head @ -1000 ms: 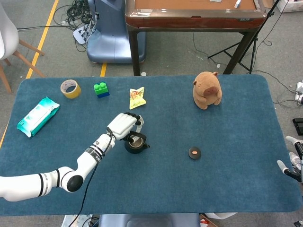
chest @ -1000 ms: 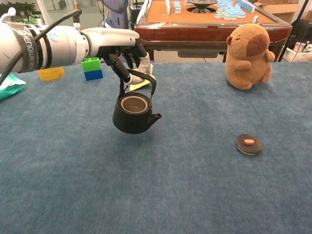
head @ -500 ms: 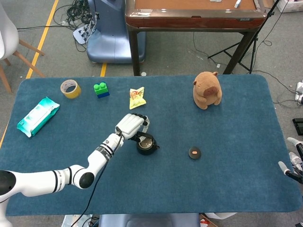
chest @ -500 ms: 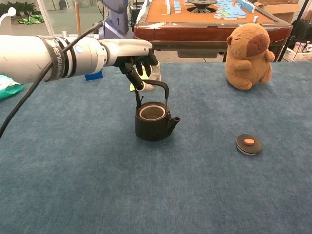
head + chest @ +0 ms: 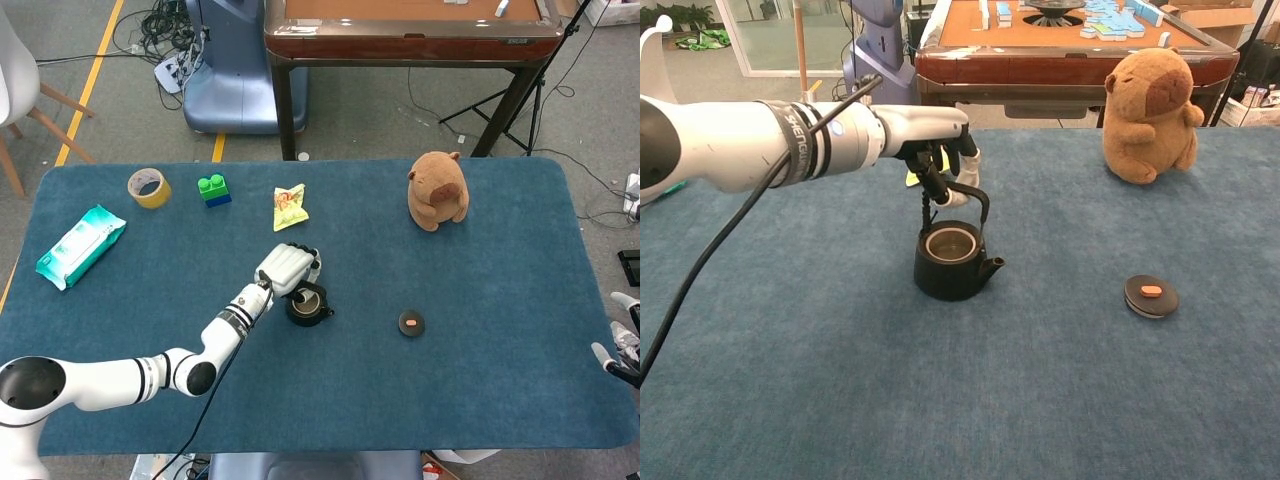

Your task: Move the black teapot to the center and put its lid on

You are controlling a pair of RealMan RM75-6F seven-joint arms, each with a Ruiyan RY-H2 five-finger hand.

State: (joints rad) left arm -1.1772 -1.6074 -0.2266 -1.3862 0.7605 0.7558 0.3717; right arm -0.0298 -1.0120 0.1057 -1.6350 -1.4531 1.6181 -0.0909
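The black teapot [image 5: 307,305] [image 5: 952,267] stands lidless on the blue table near its middle, spout toward the right. My left hand [image 5: 287,267] [image 5: 943,152] is right above it and holds its arched handle [image 5: 958,196]. The round black lid [image 5: 411,323] [image 5: 1151,295], with an orange knob, lies flat on the cloth well to the right of the pot. Of my right hand [image 5: 622,345] only a few fingertips show at the right edge of the head view; the chest view does not show it.
A brown plush capybara [image 5: 438,190] [image 5: 1152,102] sits at the back right. A yellow snack packet [image 5: 289,207], a green-and-blue block [image 5: 213,188], a tape roll [image 5: 148,187] and a teal wipes pack [image 5: 80,245] lie along the back left.
My left hand carried the teapot rightward from a raised position and lowered it onto the cloth near the table's middle. The lid stayed in place.
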